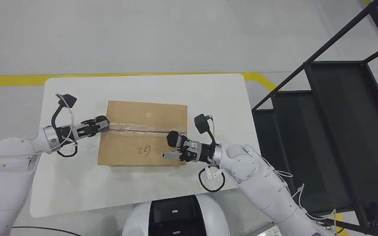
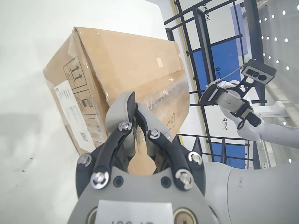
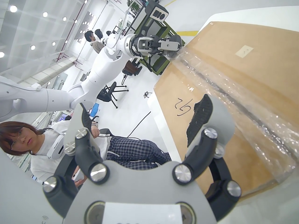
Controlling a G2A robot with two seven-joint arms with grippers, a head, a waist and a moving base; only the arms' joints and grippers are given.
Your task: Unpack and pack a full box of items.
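Note:
A closed cardboard box lies in the middle of the white table, with a handwritten mark on its lid. Crinkled clear tape runs along the top seam. My left gripper is shut, and its tips meet at the tape's end on the box's left edge. Whether tape is pinched between them I cannot tell. My right gripper is open at the box's near right corner. Both of its fingers are over the lid.
A black metal stair frame stands close to the table's right side. Bare table top lies in front of the box and to its left. A yellow floor line runs behind the table's far edge.

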